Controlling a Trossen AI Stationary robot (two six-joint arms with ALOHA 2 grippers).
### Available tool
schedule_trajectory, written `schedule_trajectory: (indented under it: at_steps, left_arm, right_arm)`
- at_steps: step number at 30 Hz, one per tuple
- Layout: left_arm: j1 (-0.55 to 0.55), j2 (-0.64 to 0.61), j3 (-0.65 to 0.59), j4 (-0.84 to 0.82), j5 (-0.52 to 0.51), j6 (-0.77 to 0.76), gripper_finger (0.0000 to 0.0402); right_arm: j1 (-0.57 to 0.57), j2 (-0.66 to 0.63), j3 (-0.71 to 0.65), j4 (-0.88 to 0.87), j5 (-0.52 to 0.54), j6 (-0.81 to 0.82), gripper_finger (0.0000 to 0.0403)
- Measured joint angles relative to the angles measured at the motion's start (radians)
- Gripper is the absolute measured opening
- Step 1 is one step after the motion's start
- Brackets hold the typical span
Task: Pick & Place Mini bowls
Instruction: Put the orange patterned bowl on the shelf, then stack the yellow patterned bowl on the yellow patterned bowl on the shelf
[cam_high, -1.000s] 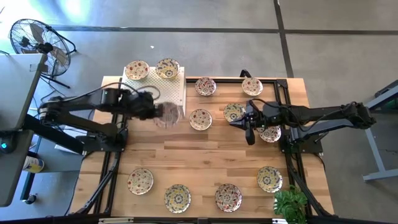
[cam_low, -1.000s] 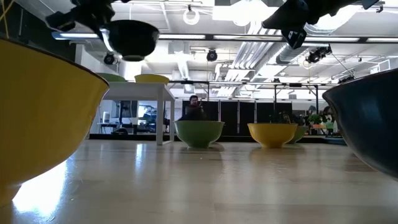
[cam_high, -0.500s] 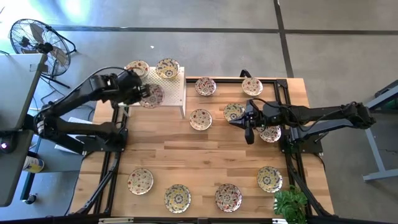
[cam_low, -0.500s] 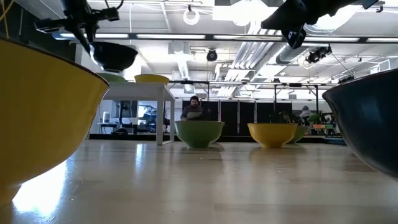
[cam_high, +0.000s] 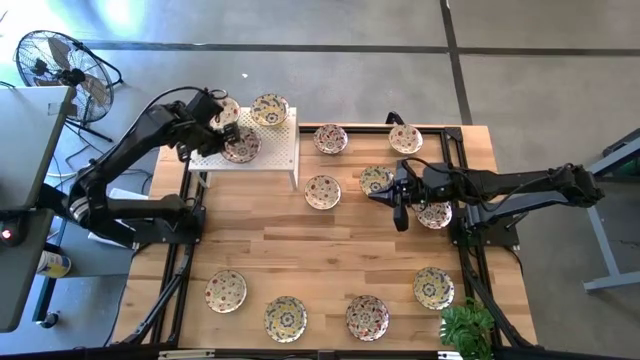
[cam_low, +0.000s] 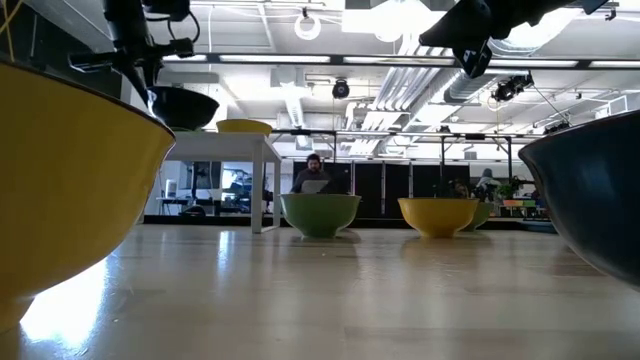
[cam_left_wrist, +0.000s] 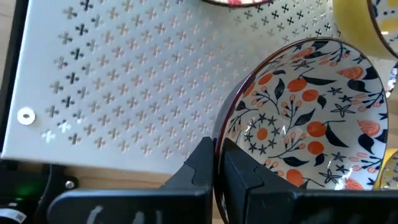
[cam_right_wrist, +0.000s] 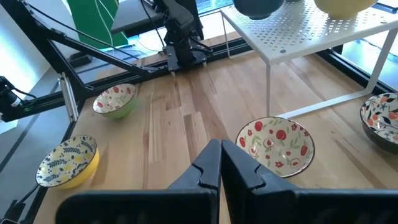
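Left wrist view alone shows it — left end effector (cam_left_wrist: 219, 163) pinching bowl (cam_left_wrist: 305, 112) rim.

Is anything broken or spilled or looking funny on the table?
Nothing looks broken or spilled. The small floral ceramic bowls sit upright on the wooden table and two on the white perforated metal stand. One dark-rimmed floral bowl is off the surface, pinched by its rim in the left gripper over the stand. The right gripper hangs shut, empty.

open-plan lab: exposed ceiling ducts (cam_low: 400, 85), concrete floor (cam_high: 360, 70).
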Motion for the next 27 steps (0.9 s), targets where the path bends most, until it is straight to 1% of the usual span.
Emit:
schedule_trajectory:
  at_steps: [6,16,20,27]
  left_arm:
    - [0.031,0.047,0.000,0.040,0.006,0.030,0.0006]
    - [0.034,0.068,0.000,0.039,0.030,0.048,0.0032]
    - [0.034,0.062,0.000,0.012,0.030,0.048,0.0056]
    - [0.034,0.030,0.000,-0.001,0.019,0.082,0.0115]
  right_arm:
    - [0.000,0.000,0.000,0.000,0.008,0.000,0.0000]
    - [-0.005,0.000,0.000,-0.007,0.019,0.000,0.0000]
    - [-0.022,0.000,0.000,-0.007,0.013,0.002,0.0000]
    - [-0.028,0.000,0.000,0.000,0.007,0.000,0.0000]
